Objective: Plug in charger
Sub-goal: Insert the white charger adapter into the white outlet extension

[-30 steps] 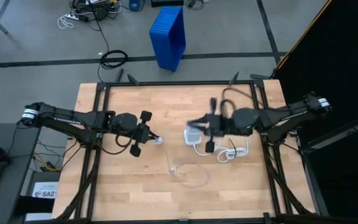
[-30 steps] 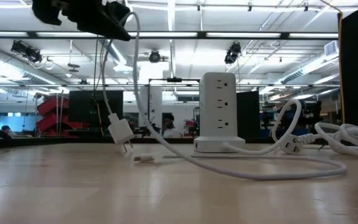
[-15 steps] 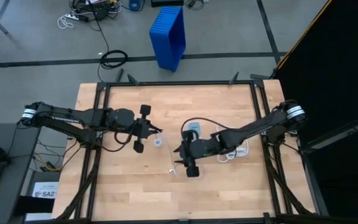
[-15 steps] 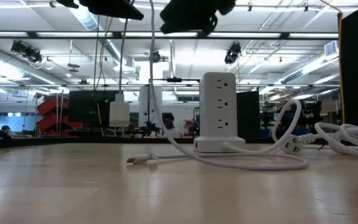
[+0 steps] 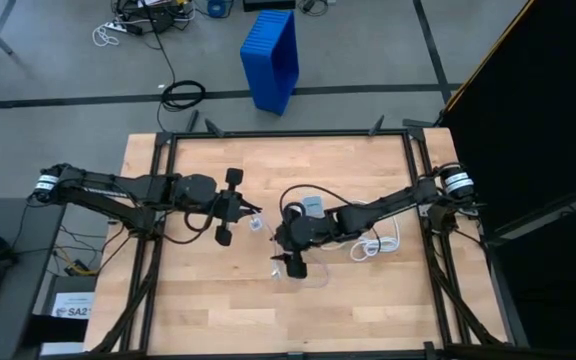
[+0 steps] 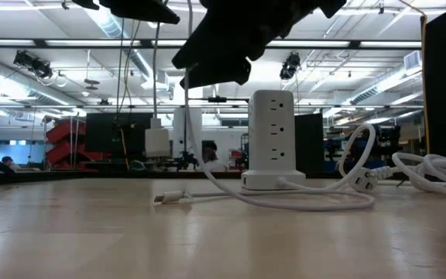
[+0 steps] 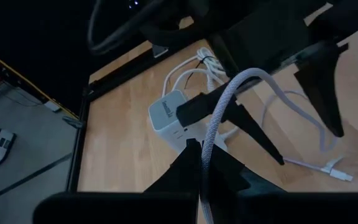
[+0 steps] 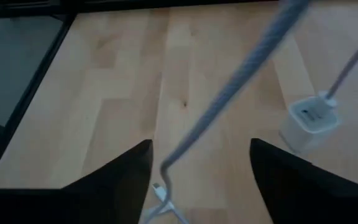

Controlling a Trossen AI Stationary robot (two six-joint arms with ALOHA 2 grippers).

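From above, the left hand (image 5: 236,206) is pressed together on a thin white braided cable (image 5: 264,228), and the small white boxy charger (image 5: 254,226) hangs from it above the pale wooden tabletop (image 5: 198,300). The right hand (image 5: 290,262), fingers spread and empty, hovers beside the cable.

At tabletop level, the charger (image 6: 156,142) dangles free, well apart from the white upright power-strip tower (image 6: 273,139); a swinging charger could miss the sockets.

The left wrist view shows the cable (image 7: 219,118) running out from its own fingers, past the tower towards the right hand.

The right wrist view shows its dark fingers (image 8: 114,177) apart, with the charger (image 8: 309,118) ahead. The room is a workshop with grey floor.
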